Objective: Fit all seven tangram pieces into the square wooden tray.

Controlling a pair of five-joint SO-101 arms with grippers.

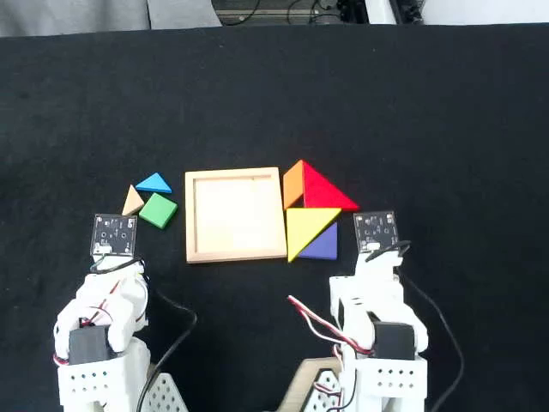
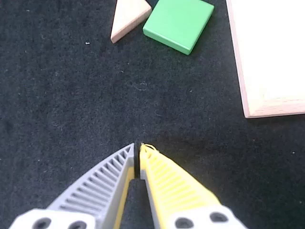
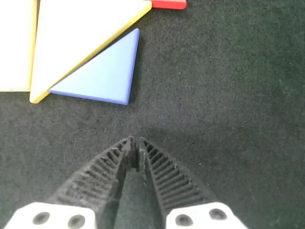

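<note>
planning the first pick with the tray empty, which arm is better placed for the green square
Left. The green square lies just ahead of the left fingers, on that side of the tray. The right fingers sit across the tray, by the yellow triangle.

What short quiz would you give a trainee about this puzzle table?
1. True or false: the wooden tray holds a piece.
2. Which piece lies on the same side of the tray as the green square? A) red triangle B) small blue triangle C) yellow triangle
3. One word: are the left tool and the right tool open or shut?
Key: 1 false; 2 B; 3 shut.
</note>
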